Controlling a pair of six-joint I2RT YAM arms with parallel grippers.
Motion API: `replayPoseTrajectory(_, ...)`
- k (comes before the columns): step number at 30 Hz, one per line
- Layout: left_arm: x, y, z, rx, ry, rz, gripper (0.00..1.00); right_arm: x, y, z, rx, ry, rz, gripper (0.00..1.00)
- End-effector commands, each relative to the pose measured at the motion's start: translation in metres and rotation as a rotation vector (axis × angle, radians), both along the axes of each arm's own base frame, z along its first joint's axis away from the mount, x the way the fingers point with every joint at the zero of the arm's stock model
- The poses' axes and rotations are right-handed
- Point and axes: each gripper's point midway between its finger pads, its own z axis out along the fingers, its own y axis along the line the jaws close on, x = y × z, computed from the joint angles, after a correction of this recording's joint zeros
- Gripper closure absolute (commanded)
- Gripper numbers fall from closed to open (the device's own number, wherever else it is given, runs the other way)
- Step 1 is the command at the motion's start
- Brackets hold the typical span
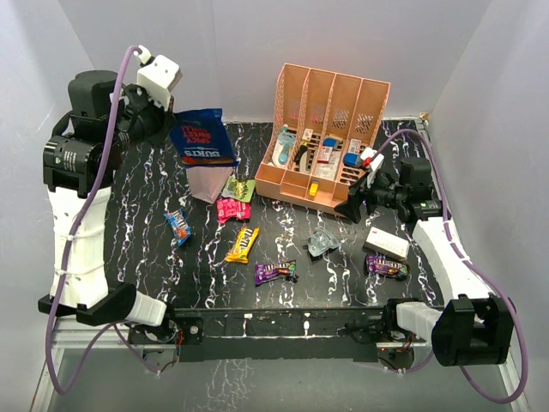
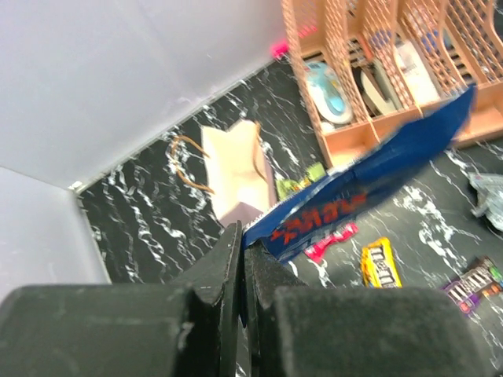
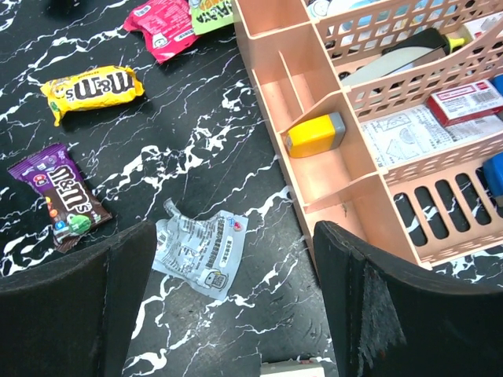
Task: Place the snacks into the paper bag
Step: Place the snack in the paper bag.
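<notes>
My left gripper is shut on a corner of the large blue crisp bag and holds it above the pale pink paper bag. In the left wrist view the gripper pinches the crisp bag over the paper bag. Green, pink, blue, yellow, purple, clear-silver and a second purple packet lie on the table. My right gripper is open and empty over the clear-silver packet.
The peach slotted rack with bottles and cartons stands at the back right, close to my right gripper; its wall is beside the right finger. A white box lies by the second purple packet. White walls enclose the table.
</notes>
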Motion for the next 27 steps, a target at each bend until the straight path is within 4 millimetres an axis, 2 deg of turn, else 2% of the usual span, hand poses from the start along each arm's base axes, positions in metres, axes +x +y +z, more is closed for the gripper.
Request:
replayPoseTrajectory(1,0.016,0.02,0.037,0.01,-0.133,0.124,1.0,0.002,0.002,0.008,0.024,-0.046,0.018,0.15)
replayPoseTrajectory(10,0.053,0.039,0.038,0.039,-0.149,0.288,1.0,0.0,0.004,0.004,0.028,-0.038,0.027,0.14)
replayPoseTrajectory(19,0.079,0.06,0.052,0.065,-0.214,0.434,1.0,-0.001,0.004,0.001,0.031,-0.031,0.033,0.14)
replayPoseTrajectory(23,0.088,0.06,0.05,0.067,-0.211,0.452,1.0,-0.002,0.005,0.001,0.033,-0.031,0.036,0.13)
replayPoseTrajectory(27,0.096,0.055,0.04,0.063,-0.187,0.439,1.0,0.001,-0.004,0.001,0.034,-0.034,0.008,0.13)
